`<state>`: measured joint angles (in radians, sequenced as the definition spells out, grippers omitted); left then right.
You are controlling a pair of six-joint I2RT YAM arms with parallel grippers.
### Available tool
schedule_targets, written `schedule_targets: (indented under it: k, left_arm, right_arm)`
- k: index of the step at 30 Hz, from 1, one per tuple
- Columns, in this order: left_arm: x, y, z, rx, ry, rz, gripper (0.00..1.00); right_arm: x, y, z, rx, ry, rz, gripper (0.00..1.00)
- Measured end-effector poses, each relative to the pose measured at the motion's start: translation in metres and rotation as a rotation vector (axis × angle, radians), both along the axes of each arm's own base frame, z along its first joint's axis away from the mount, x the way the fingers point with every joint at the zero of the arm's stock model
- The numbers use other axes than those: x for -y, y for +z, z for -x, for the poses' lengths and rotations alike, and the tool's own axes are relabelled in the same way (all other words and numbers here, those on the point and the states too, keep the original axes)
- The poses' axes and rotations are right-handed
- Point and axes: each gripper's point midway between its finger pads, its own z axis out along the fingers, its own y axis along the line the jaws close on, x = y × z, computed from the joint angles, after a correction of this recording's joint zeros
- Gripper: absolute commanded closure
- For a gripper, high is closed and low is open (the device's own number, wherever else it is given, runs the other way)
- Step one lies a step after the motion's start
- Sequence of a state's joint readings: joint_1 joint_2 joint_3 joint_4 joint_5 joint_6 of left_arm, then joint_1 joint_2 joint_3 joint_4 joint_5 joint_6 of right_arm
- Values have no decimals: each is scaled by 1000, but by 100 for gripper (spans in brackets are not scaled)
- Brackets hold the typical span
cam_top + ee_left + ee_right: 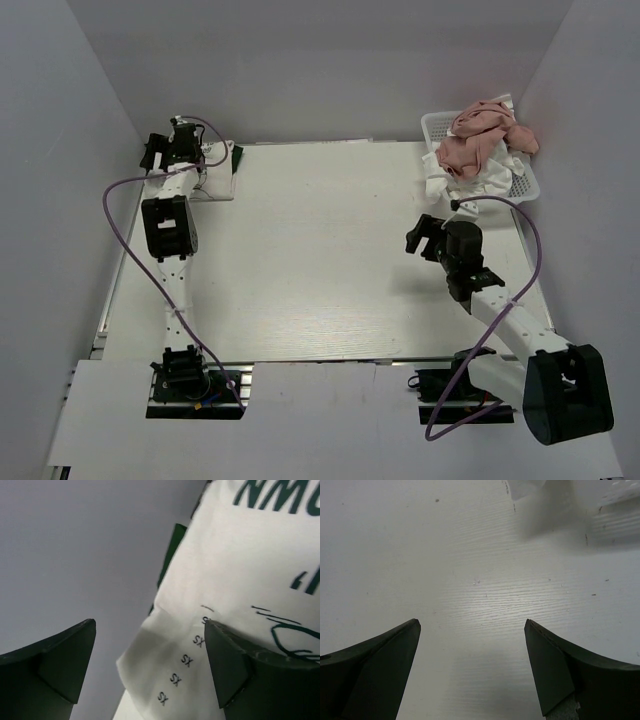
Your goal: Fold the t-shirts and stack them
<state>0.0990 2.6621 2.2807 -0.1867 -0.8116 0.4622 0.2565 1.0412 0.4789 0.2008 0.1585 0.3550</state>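
Note:
A folded white t-shirt (222, 183) with dark green cloth sticking out from under it lies at the table's far left corner. In the left wrist view it (240, 555) shows dark green lettering and a strip of size stickers. My left gripper (200, 158) is open right over its edge, and the shirt's corner lies between the open fingers (150, 667) without being held. A dusty pink t-shirt (482, 135) and white t-shirts (450, 178) are heaped in the basket. My right gripper (425, 237) is open and empty above bare table (472, 665), just in front of the basket.
The white latticed basket (434, 122) stands at the far right corner, with cloth spilling over its front; its wall shows in the right wrist view (615, 510). Grey walls close in the table on the left, back and right.

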Motion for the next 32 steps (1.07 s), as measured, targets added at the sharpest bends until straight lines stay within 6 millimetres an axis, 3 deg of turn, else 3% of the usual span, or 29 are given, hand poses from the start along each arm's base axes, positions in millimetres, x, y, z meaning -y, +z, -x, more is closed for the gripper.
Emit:
schedule_targets:
  k: [5,10,15,18,20,23,26,27,29,32]
  left_arm:
    - [-1,13,5,32,45,-15,0]
    - [29,30,19,61,37,156,0]
    - [85,96,56,203,-30,463,0]
    - [135,136,93,292,-122,674,0]
    - [177,145,122,304,-211,794,0]
    - [261,125,176,239,-378,956,0]
    - [335,77,256,96,-523,1128,0]
    - [346,65,283,59,-550,1173,0]
    - [348,43,330,25,-562,1234,0]
    - [338,50,357,100,-568,1263,0]
  right_arm:
    - [1,-16,0,-50,-10,8,10]
    - [3,-20,0,-74,-39,-6,10]
    - [0,-15,0,-89,-52,-47,10]
    - [-7,-12,4,-102,-38,-91,10]
    - [-12,-8,9,-108,-23,-125,10]
    - [-15,5,15,-86,-10,-166,10]
    - [-16,23,22,-28,-8,-211,10]
    - [-16,26,25,-11,-7,-223,10]
    - [-15,24,32,11,-6,-241,10]
    - [-13,4,46,-1,-4,-248,10]
